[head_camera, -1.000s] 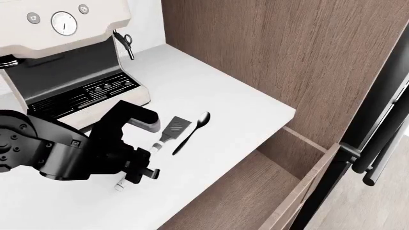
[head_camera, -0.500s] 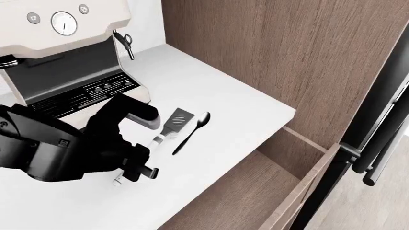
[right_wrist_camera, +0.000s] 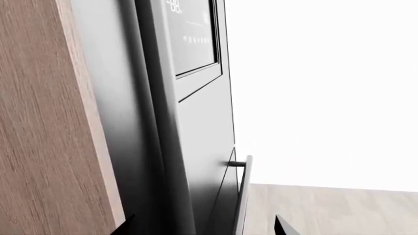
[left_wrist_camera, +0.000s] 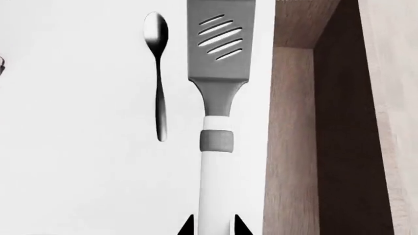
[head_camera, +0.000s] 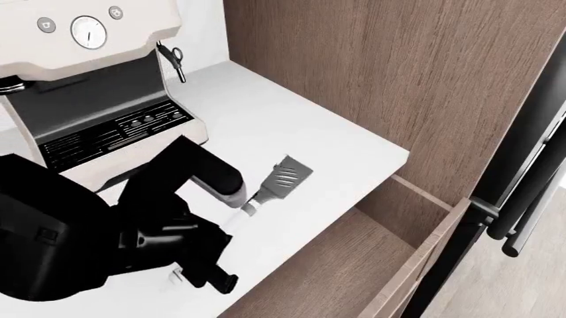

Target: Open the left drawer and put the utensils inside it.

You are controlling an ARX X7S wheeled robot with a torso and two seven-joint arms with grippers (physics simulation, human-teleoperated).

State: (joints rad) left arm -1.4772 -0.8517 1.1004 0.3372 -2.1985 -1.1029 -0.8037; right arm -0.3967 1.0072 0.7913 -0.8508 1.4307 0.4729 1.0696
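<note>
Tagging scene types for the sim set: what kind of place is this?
Most likely a kitchen: an espresso machine on a white counter, wood-grain cabinetry with an open drawer, and a spatula and spoon laid out.

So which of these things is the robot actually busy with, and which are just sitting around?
In the job:
- slotted spatula, white handle between the left fingers
- open wooden drawer

Just there:
- metal spoon, lying on the counter
- coffee machine
- tall wood cabinet
- black fridge
</note>
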